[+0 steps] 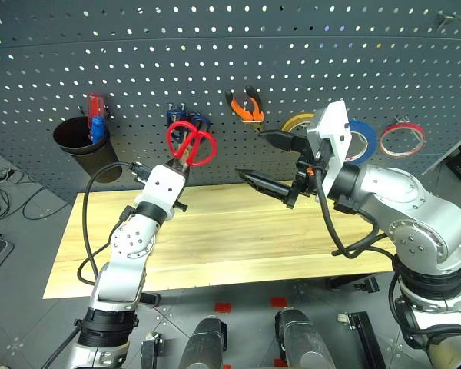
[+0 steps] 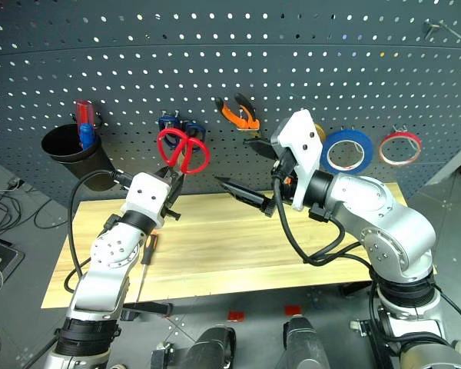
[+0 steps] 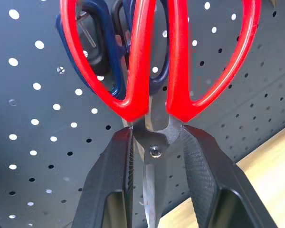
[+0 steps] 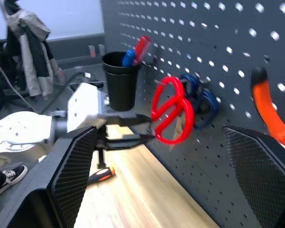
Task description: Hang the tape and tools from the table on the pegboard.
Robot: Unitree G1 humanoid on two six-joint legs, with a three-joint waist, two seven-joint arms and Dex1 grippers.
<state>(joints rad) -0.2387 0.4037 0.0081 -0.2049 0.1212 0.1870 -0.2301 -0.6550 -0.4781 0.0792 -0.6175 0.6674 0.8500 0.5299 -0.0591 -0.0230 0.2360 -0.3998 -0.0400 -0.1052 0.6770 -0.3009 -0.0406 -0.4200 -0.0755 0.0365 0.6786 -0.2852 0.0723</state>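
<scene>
Left eye view: left gripper [image 1: 183,171] has its fingers clamped on the red scissors [image 1: 190,144] at the blade pivot, handles up, raised against the pegboard [image 1: 215,54] right in front of the blue scissors [image 1: 186,119] already hanging there. Step in hand, by my read: hanging the red scissors. Whether a handle loop is on a hook yet, cannot tell.

Right gripper [image 1: 276,165] floats just right of the red scissors, fingers spread wide, holding nothing.

Pliers [image 1: 246,106] hang on the pegboard up and right of the red scissors. Blue tape [image 1: 361,141] hangs further right, past the right gripper, between the yellow tape [image 1: 298,121] and the red-and-white tape [image 1: 402,138]. Screwdriver [image 2: 148,247] lies on the counter [image 1: 238,246] below the red scissors, beside the left arm.

Next move likely calls for threading a red loop over a free hook near the blue scissors, then letting go. After that, the screwdriver looks like the only tool left.
</scene>
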